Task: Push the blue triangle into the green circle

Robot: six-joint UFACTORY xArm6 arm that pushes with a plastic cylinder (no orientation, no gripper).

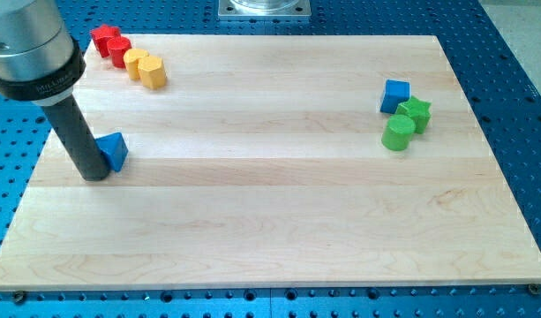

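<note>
On the wooden board [270, 212], near its left edge: blue triangle [114, 150], lying flat. Touching the triangle's left side: my tip [95, 175], a plain dark rod end resting on the board, with nothing to spread or pinch, pressed against the block's edge. Far to the triangle's right, near the board's right edge: green circle [398, 133], an upright cylinder. Just above and right of the triangle's target, touching it: green star [416, 112]. Above that pair, beside the star: blue cube [394, 94]. Well above the triangle, by the board's top-left corner: red star [105, 39], then red cylinder [120, 52], yellow heart [137, 64] and yellow hexagon [153, 72], running in a close diagonal row down to the right. Around the board: blue perforated table [517, 106].
</note>
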